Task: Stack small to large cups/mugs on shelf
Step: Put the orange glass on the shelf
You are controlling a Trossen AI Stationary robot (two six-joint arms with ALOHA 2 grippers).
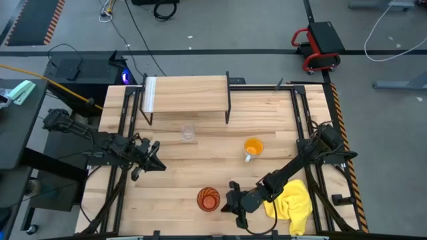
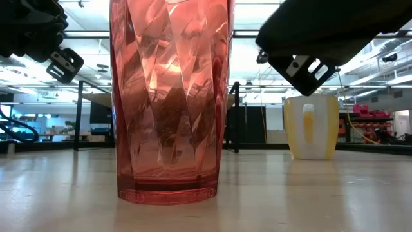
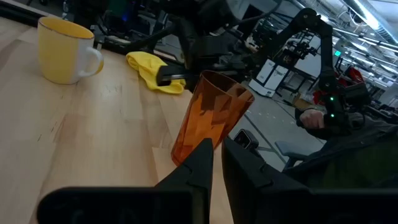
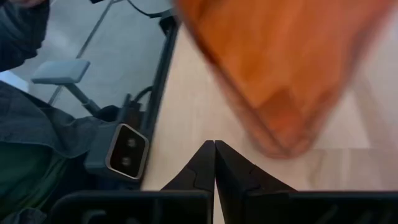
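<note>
On the table (image 1: 200,170), tumbler (image 1: 208,199), mug (image 1: 253,147) and glass (image 1: 189,133) stand apart.

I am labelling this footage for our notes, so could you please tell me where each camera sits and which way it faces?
High view: above the table, looking straight down; both arms, shelf, small clear glass, orange mug.
Low view: at tabletop height, looking level across; ribbed tumbler fills it, arm parts above.
Left wrist view: on the left arm, left gripper facing the tumbler.
Right wrist view: on the right arm, right gripper shut, tumbler close.
Shared: all four show the tumbler.
</note>
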